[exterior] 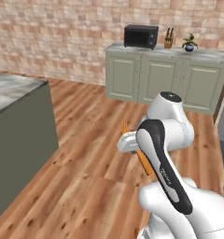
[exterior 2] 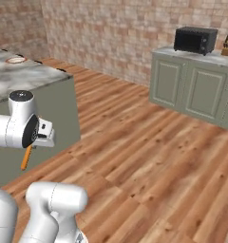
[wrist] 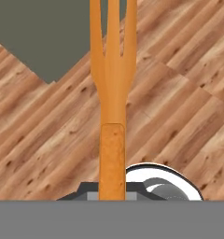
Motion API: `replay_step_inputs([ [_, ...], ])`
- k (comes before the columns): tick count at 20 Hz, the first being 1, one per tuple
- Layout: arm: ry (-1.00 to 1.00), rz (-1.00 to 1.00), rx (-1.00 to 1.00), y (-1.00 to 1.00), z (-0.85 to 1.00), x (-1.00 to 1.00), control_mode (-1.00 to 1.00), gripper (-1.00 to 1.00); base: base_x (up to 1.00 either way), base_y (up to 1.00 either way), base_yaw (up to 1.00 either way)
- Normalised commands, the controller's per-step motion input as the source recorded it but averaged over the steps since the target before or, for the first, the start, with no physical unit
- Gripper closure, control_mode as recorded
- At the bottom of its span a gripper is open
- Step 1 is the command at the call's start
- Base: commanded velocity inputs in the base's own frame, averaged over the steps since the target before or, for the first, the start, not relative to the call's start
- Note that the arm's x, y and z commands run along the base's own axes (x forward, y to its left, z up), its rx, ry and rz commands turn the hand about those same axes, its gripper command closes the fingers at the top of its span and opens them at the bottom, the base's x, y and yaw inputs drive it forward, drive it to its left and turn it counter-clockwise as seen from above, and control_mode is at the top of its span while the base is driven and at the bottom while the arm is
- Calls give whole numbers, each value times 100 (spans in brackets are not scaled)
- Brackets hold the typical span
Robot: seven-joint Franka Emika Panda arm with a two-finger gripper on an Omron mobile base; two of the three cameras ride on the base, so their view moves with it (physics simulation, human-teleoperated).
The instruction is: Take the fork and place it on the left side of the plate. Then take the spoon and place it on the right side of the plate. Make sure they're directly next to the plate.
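My gripper (exterior: 128, 142) is shut on the orange fork (exterior: 146, 163) and holds it in the air over the wooden floor, away from the counter. In the hand view the fork (wrist: 113, 93) runs straight up from between the fingertips, tines at the far end. Seen from the right base, the gripper (exterior 2: 42, 136) hangs beside the island, with the fork's handle (exterior 2: 26, 157) sticking down below it. The plate (exterior 2: 15, 60) lies small and far off on the island's marble top. The spoon is out of view.
A grey island with a marble top (exterior: 13, 88) stands to the left of the arm. Green cabinets (exterior: 165, 79) line the brick back wall, carrying a black oven (exterior: 141, 36), a knife block (exterior: 168, 39) and a potted plant (exterior: 190, 43). Wooden floor lies between.
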Motion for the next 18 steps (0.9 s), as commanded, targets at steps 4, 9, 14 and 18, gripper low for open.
replay_step_inputs([
  [4,0,0,0,0,0,0,100,100,94,0,0],
  [9,0,0,0,0,0,0,100,100,94,0,0],
  [14,0,0,0,0,0,0,100,100,94,0,0],
  [18,0,0,0,0,0,0,100,100,94,0,0],
])
